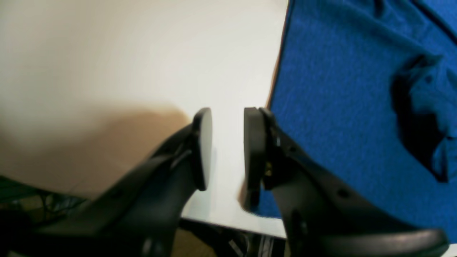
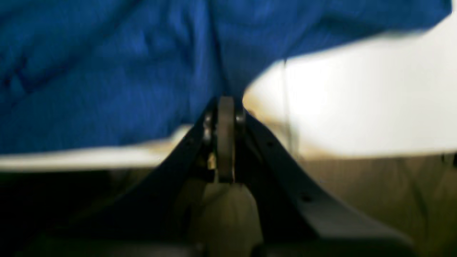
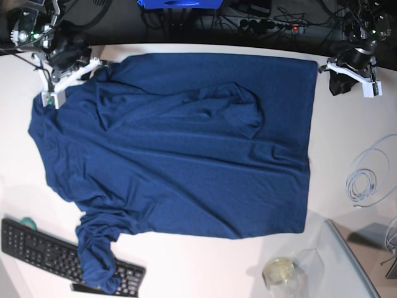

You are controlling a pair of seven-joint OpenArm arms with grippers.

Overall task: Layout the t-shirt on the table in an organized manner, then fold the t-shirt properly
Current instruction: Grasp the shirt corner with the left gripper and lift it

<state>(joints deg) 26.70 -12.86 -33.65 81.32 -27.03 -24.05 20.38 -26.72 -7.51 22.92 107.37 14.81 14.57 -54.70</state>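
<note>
The dark blue t-shirt (image 3: 186, 161) lies spread over the white table (image 3: 347, 143), wrinkled, with one sleeve folded inward near the middle and its lower left sleeve bunched. My right gripper (image 3: 73, 77) is at the shirt's far left corner. In the right wrist view it (image 2: 225, 107) is shut, and the t-shirt's (image 2: 107, 71) cloth gathers into the tips. My left gripper (image 3: 340, 84) hovers at the far right corner. In the left wrist view it (image 1: 228, 146) is open, with bare table (image 1: 107, 53) between the pads and the t-shirt's (image 1: 339, 107) edge beside one finger.
A black keyboard (image 3: 43, 248) lies at the near left with the bunched sleeve draped over its end. A glass jar (image 3: 279, 271) and a grey glass-edged stand (image 3: 356, 261) sit near right. A coiled white cable (image 3: 366, 180) lies to the shirt's right. Cables run behind the far edge.
</note>
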